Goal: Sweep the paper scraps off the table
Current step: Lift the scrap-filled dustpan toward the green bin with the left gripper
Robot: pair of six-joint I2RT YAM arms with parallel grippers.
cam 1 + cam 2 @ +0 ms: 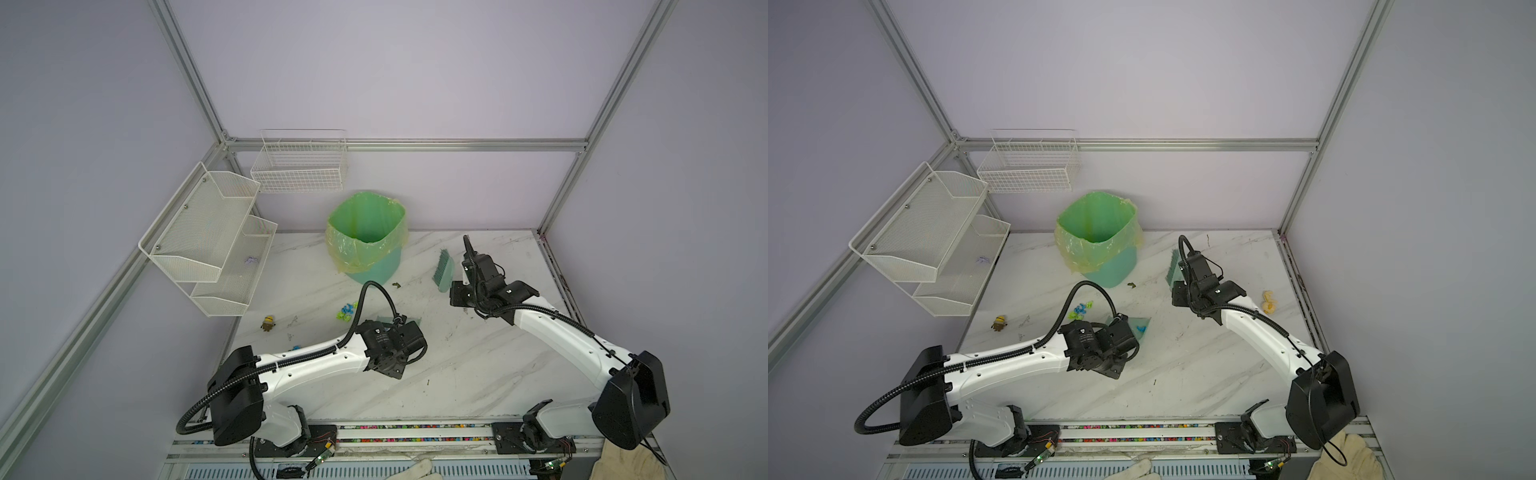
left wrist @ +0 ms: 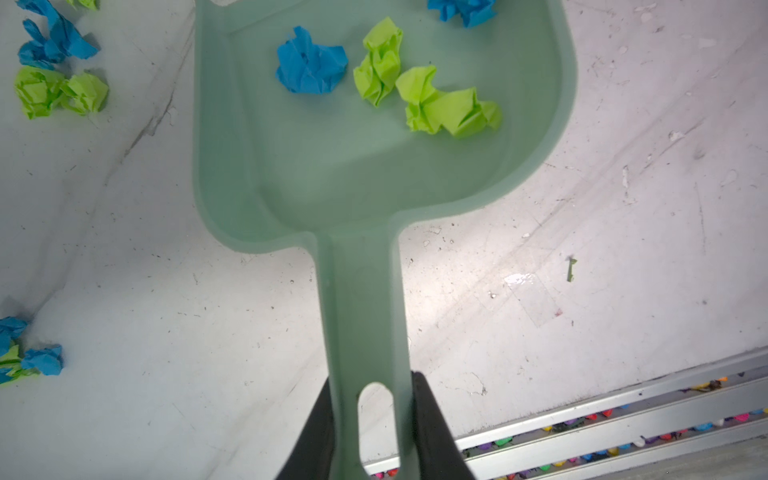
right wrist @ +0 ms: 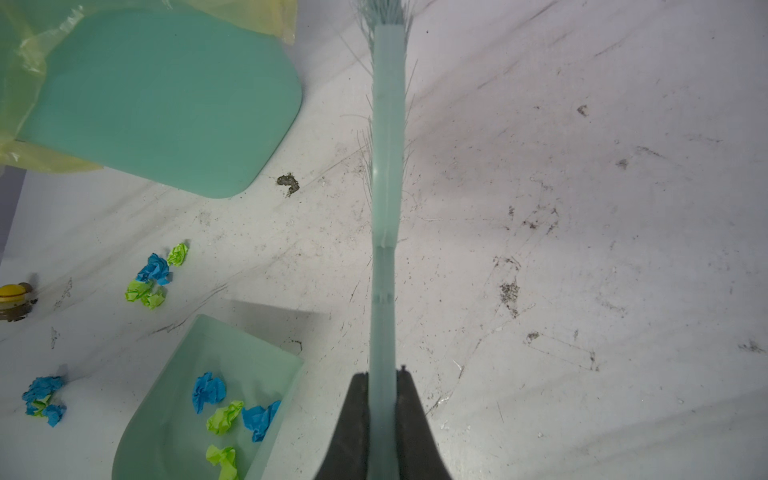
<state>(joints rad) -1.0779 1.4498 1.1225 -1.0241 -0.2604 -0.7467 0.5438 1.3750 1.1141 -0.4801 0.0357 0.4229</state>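
My left gripper [image 2: 374,399] is shut on the handle of a pale green dustpan [image 2: 374,166], which is held above the white marble table [image 1: 478,374]. Several blue and lime paper scraps [image 2: 311,62] lie inside the pan. More scraps [image 2: 58,87] sit on the table just beside it, and another cluster [image 2: 29,357] lies farther left and nearer the front. In both top views a cluster [image 1: 347,311] shows left of the pan [image 1: 1140,328]. My right gripper [image 3: 384,386] is shut on a pale green brush [image 3: 387,166], held above the table right of the bin, well away from the pan.
A green lined bin [image 1: 368,237] stands at the table's back middle, with a dark olive speck [image 3: 288,183] near its base. A yellow toy figure [image 1: 269,323] stands at the left. White mesh shelves [image 1: 208,245] and a wire basket [image 1: 299,166] hang at the back left. A pale yellow object [image 1: 1268,301] lies at the right.
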